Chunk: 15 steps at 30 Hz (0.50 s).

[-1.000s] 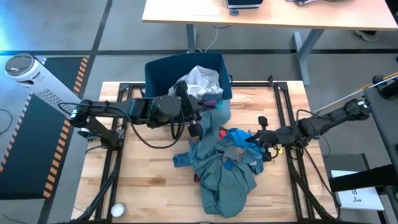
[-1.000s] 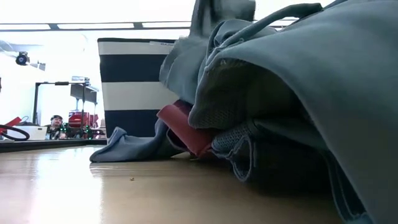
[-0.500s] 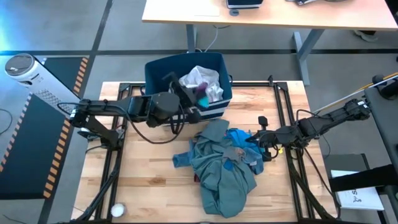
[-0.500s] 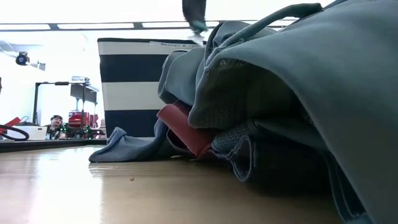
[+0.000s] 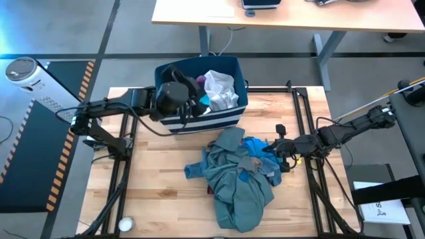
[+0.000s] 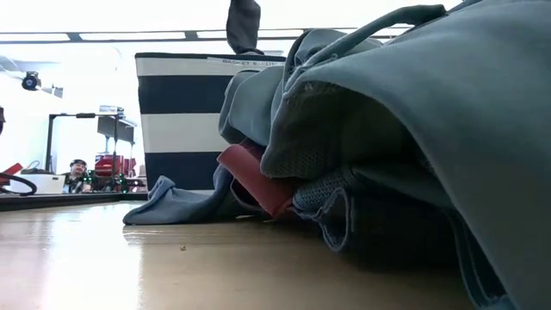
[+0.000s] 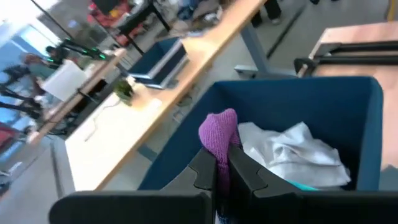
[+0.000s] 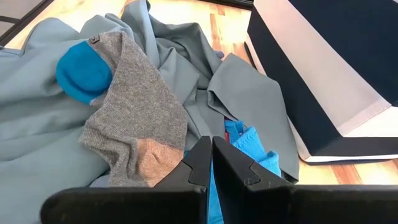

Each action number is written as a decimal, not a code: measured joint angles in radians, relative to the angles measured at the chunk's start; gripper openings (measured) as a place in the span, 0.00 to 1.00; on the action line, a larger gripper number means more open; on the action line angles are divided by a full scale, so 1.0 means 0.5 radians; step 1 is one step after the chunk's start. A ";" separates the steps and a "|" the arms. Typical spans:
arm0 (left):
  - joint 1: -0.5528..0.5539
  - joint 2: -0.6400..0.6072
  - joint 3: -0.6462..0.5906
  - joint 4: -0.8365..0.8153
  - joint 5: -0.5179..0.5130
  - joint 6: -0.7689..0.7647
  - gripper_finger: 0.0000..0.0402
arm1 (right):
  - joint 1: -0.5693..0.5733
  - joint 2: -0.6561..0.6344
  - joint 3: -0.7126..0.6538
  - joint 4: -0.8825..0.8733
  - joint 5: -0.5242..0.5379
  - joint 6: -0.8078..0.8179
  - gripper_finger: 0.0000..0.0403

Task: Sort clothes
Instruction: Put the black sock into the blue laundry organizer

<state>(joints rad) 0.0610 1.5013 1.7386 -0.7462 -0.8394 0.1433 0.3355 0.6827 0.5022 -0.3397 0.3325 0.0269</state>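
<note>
My left gripper [image 7: 222,167] is over the navy striped bin [image 5: 174,121] at the table's far side, shut on a small purple piece [image 7: 217,132]. A white garment [image 7: 292,152] lies inside the bin. The other clothes lie piled mid-table: a large teal garment [image 5: 236,182], a grey sock with a blue toe [image 8: 134,124], a blue piece [image 8: 249,142] and a red piece [image 6: 254,176] at the pile's base. My right gripper [image 8: 211,152] is shut at the pile's right side, its tips beside the blue piece. My left gripper pinches the purple piece between its two fingers. One end [image 7: 219,149] bulges out past the fingertips. The piece is lifted clear, above the bin's open top. My right gripper's shut tips lie against the pile by the blue piece; I cannot tell whether they touch it.
The bin's far wall [image 7: 348,99] stands ahead of the left gripper. Black frame rails [image 5: 302,113] run along the table's sides. A small white ball [image 5: 125,224] lies at the near left corner. A desk [image 5: 285,16] stands beyond the table.
My left gripper has gone from the pile's far edge toward the table's far left, over the bin, carrying the purple piece. The teal garment's far part, drawn up a second ago, has fallen back onto the pile.
</note>
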 joint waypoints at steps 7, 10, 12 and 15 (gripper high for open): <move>0.175 -0.001 0.000 -0.115 0.254 0.006 0.00 | 0.000 0.000 -0.001 0.002 0.001 0.091 0.00; 0.277 -0.001 0.000 -0.137 0.376 0.015 0.00 | 0.000 0.000 -0.003 0.016 0.001 0.189 0.00; 0.348 -0.001 0.000 -0.158 0.462 0.017 0.00 | 0.000 0.014 -0.006 0.017 0.001 0.224 0.00; 0.438 -0.001 0.000 -0.200 0.560 0.017 0.00 | 0.000 0.015 -0.008 0.017 0.001 0.239 0.00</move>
<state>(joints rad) 0.2802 1.5009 1.7386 -0.8463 -0.5596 0.1520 0.3355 0.6903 0.4980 -0.3313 0.3328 0.1466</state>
